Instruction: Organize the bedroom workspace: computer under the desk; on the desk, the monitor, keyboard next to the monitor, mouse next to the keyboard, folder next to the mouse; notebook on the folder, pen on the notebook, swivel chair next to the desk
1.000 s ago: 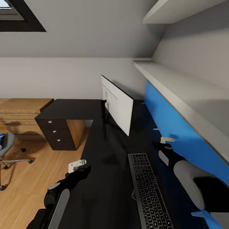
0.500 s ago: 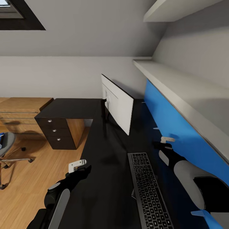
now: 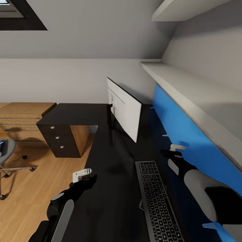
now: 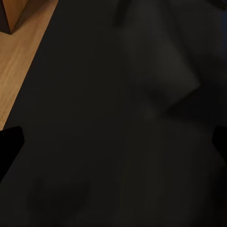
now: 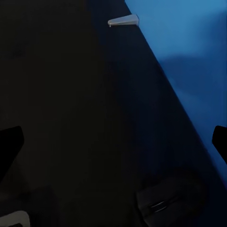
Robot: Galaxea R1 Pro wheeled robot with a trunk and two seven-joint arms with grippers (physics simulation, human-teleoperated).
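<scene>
**deskwatcher:** ok counting what's sitting on the worktop [image 3: 111, 188] right now. One monitor [image 3: 125, 111], standing upright with its white back facing us, toward the far end of the long leg, near the inner corner of the L. One keyboard [image 3: 157, 201], lying flat along the near stretch, closer to the blue back panel [image 3: 188, 141] side than to the open front edge. Well apart from the monitor, not touching.

**pixelpete:** also one mouse [image 5: 165, 201], I think. It's showing as a dark rounded lump on the black top in the right wrist view, just beside the blue panel's edge. Pretty murky though.

**deskwatcher:** yeah. One drawer unit [image 3: 62, 141] under the far short leg, three round silver knobs on it. One swivel chair [image 3: 8, 158] peeking in over on the wood floor [image 3: 27, 198], well away from the worktop. There's a sliver of blue on its seat, too small to call.

**pixelpete:** claws? I'm counting two.

**deskwatcher:** left claw [image 3: 81, 175] is hanging right at the front edge of the worktop. In its wrist view the dark finger tips are sitting far apart at opposite sides with nothing between them, so it's spread. Right claw [image 3: 176, 148] is hovering over the back edge by the blue panel, next to the keyboard's far end. Same deal in its wrist view, tips wide apart, holding nothing.

**pixelpete:** plus one light wood dresser [image 3: 20, 116] sitting past the drawer unit.
</scene>
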